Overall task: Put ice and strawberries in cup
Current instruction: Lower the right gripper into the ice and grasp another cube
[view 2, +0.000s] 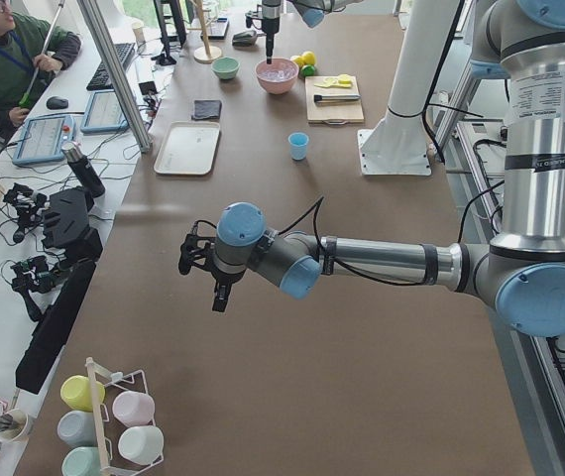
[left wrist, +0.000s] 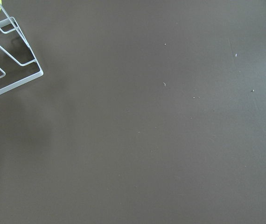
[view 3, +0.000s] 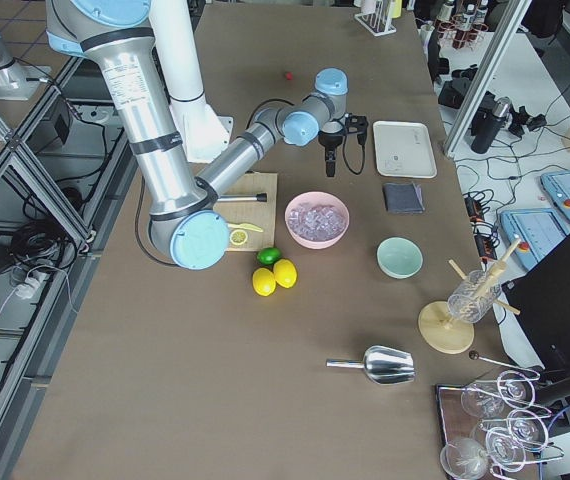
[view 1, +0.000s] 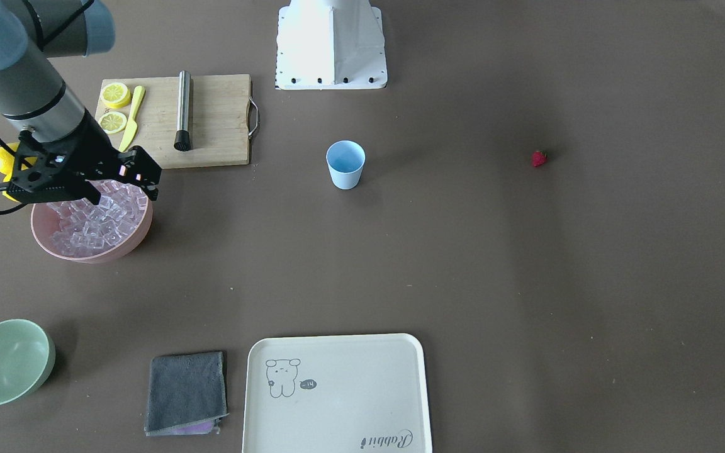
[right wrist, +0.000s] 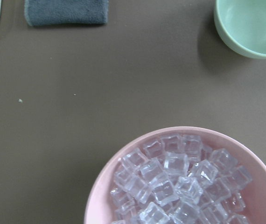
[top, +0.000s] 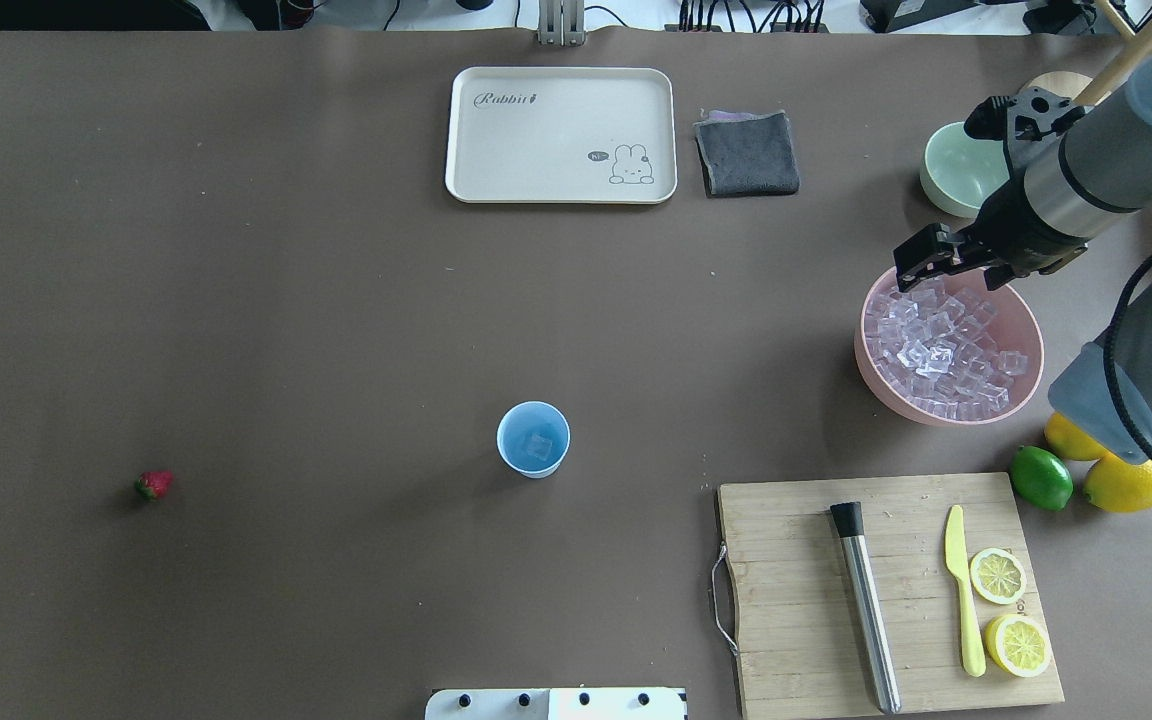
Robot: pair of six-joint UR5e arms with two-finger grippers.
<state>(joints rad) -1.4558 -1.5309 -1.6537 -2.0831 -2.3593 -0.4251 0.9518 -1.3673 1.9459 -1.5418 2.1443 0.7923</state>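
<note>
The light blue cup (top: 533,440) stands upright mid-table, also in the front view (view 1: 345,165), with one clear ice cube (top: 538,446) inside. The pink bowl (top: 861,345) is heaped with ice (top: 941,350), seen close in the right wrist view (right wrist: 179,182). My right gripper (view 1: 122,192) hangs over the bowl's far rim, well above the ice, open and empty. The red strawberry (top: 153,485) lies alone on the table far from the cup, also in the front view (view 1: 539,158). My left gripper (view 2: 215,293) hovers over bare table, empty; I cannot tell whether it is open.
A wooden cutting board (top: 796,560) carries a metal muddler, a yellow knife and lemon slices. A lime (top: 1041,478) and lemons lie beside the bowl. A pale green bowl (top: 956,170), grey cloth (top: 746,153) and cream tray (top: 561,135) sit at the far edge.
</note>
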